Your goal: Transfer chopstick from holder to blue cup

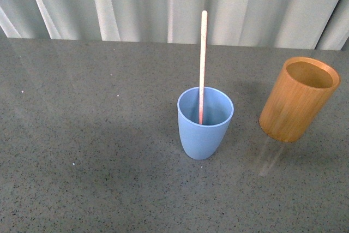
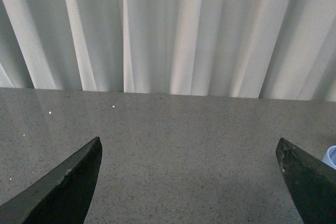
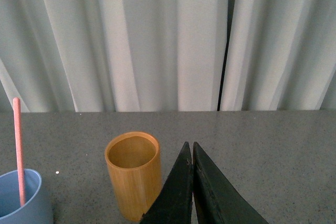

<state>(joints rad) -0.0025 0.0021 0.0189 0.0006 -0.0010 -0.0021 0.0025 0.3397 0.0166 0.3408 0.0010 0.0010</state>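
Observation:
One pale pink chopstick stands nearly upright inside the light blue cup at the middle of the grey table. The orange-brown bamboo holder stands to the cup's right, and its inside looks empty. In the right wrist view the holder sits just beside my right gripper, which is shut with nothing between its fingers; the cup and chopstick show at the edge. My left gripper is open over bare table, with a sliver of the blue cup at the frame edge. Neither arm shows in the front view.
The speckled grey table ends at its far edge against a pale pleated curtain.

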